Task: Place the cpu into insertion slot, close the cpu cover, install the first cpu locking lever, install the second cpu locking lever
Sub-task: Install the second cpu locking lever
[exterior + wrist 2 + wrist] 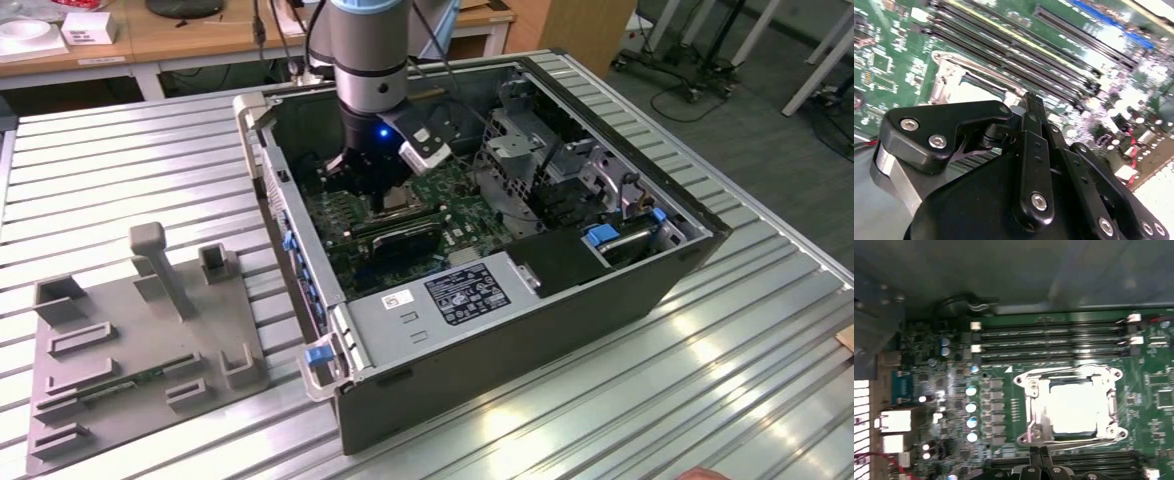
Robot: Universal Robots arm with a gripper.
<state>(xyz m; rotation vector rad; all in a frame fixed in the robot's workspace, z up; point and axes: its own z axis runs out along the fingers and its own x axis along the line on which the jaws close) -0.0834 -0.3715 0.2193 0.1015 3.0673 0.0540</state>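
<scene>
We have the cpu (pixel 1074 407) sitting flat in the insertion slot (pixel 1111 405), its pale face bright inside the silvery rim; the cpu cover (pixel 1069 376) lies down around it, the frame's cut-out showing the chip through the middle; in the second wrist view the same pale chip (pixel 971 92) peeks out beyond the hand's black linkage. Long black memory slots (pixel 1054 335) run along one side of the socket, and more of them along the other side, all on the green motherboard (pixel 1154 365); a row of small round capacitors (pixel 971 405) stands near the socket. We see the hand (pixel 1040 456) just at the socket's edge, its two fingertips drawn tight together with nothing between them. In the exterior view the arm (pixel 367 60) reaches straight down into the open computer case (pixel 534 330), the hand (pixel 390 203) low over the board; the case lies on its side on the ribbed metal counter (pixel 747 380); a grey fixture plate (pixel 134 340) with upright blocks sits well apart on the exterior view's left.
</scene>
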